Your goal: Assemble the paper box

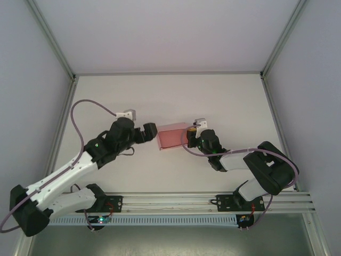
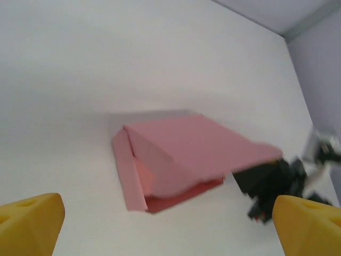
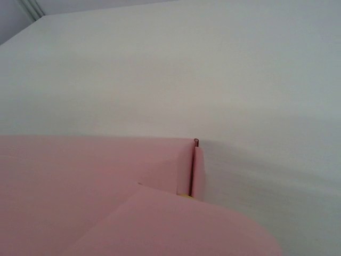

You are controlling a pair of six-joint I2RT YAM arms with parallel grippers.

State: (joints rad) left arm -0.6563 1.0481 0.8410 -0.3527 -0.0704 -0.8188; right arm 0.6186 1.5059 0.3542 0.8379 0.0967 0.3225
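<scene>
The pink paper box (image 1: 171, 136) lies partly folded in the middle of the white table. In the left wrist view the paper box (image 2: 176, 160) has its top panel lifted and a narrow flap along its left side. My left gripper (image 1: 152, 132) hangs just left of the box, open, its yellow fingertips (image 2: 29, 221) spread wide with nothing between them. My right gripper (image 1: 189, 136) is shut on the box's right end, and its black jaws (image 2: 266, 181) pinch the raised panel. In the right wrist view pink card (image 3: 96, 176) covers the fingers except a yellow sliver of fingertip (image 3: 185, 195).
Grey walls with metal frame posts (image 1: 53, 42) close in the table on the left, right and back. A metal rail (image 1: 176, 201) carrying both arm bases runs along the near edge. A purple cable (image 1: 88, 104) loops above the left arm.
</scene>
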